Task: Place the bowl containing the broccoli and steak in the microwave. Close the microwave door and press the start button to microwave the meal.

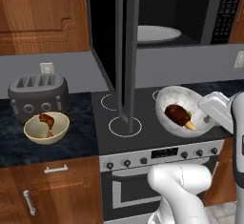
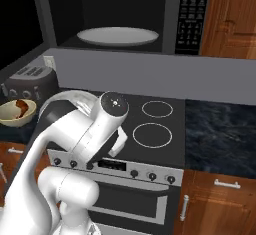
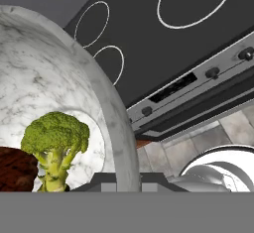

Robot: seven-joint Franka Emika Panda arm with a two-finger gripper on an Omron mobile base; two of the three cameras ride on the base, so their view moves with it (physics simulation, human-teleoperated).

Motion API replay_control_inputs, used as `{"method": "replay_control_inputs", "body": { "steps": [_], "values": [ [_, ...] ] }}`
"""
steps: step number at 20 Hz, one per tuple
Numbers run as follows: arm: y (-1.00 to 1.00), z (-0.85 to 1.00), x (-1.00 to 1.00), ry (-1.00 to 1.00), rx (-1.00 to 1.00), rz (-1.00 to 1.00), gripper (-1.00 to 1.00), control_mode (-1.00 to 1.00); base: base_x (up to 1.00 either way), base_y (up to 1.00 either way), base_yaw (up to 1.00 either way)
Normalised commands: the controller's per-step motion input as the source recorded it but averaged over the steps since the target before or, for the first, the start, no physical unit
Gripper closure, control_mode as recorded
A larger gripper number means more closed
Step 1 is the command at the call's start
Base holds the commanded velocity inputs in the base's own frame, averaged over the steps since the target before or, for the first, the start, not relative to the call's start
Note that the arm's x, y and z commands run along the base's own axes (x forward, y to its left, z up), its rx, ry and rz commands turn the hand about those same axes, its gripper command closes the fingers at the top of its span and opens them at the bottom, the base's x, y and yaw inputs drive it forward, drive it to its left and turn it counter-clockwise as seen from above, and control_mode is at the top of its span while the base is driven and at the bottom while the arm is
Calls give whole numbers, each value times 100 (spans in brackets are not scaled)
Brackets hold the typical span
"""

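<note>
Pincer (image 3: 128, 180) clenched on rim of white marbled bowl (image 1: 183, 107) | bowl tilted above stovetop (image 1: 143, 123) | steak (image 1: 177, 114), broccoli (image 3: 53, 145) just inside the fingertips | microwave (image 2: 120, 14) open above

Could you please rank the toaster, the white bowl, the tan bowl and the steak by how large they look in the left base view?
Largest to smallest:
1. toaster
2. white bowl, close behind the toaster, so that order is unsure
3. tan bowl
4. steak
</note>
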Motion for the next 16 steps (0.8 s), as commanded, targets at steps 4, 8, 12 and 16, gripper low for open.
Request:
{"method": "replay_control_inputs", "body": {
  "steps": [4,8,12,16],
  "values": [
    [0,0,0,0,0,0,100,100,28,-23,43],
    [0,0,0,0,0,0,100,100,24,-35,39],
    [0,0,0,0,0,0,100,100,23,-42,36],
    [0,0,0,0,0,0,100,100,24,-41,30]
  ]
}}
